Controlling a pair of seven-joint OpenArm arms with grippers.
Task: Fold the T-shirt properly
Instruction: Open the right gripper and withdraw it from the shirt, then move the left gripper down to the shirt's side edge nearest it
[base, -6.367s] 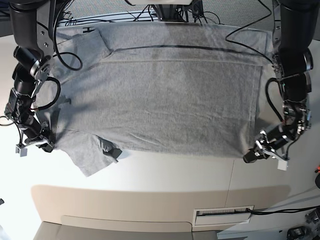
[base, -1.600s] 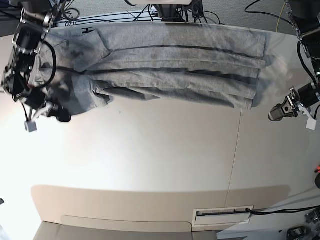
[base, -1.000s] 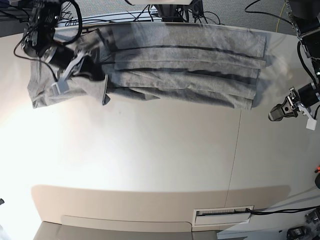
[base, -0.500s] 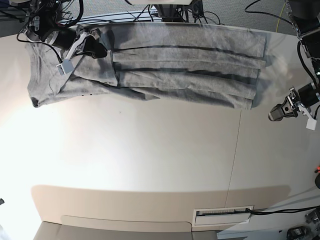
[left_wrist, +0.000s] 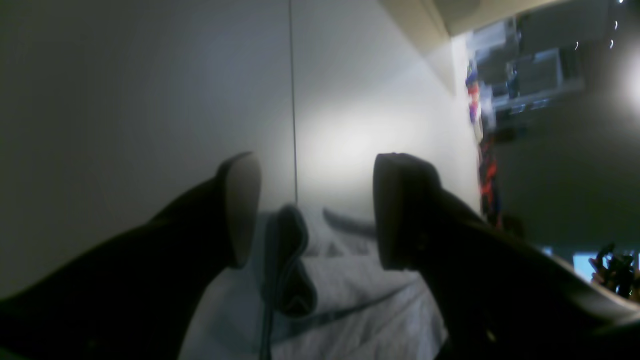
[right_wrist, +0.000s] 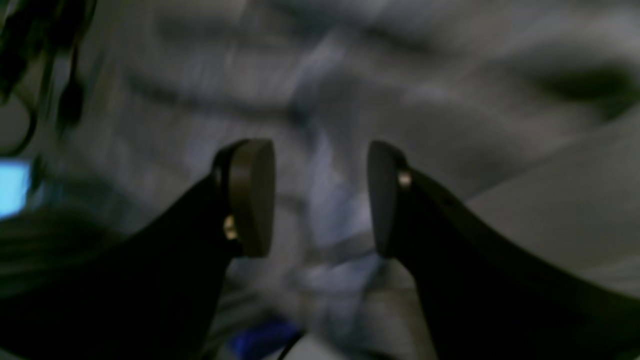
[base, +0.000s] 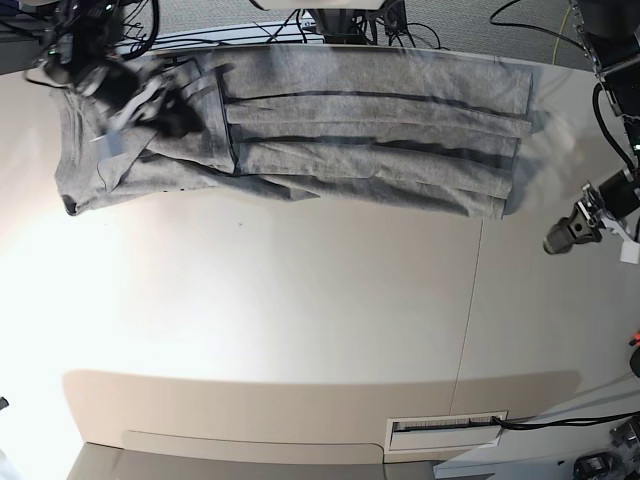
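While the large heather-grey cotton T-shirt (base: 330, 130) lies along the far edge of the pale table (base: 300, 320), its long axis runs from one side to the other. The right gripper (base: 150, 100) hangs directly over the sleeve end, with its fingers (right_wrist: 250, 197) spread and nothing between them, so it is clearly the nearer arm. The left gripper (base: 562, 238) waits beside the hem end, apart from the cloth, and its fingers (left_wrist: 242, 207) are also spread and empty. The shirt looks folded in several long layers with dark crease lines, and the sleeve end is bunched and uneven.
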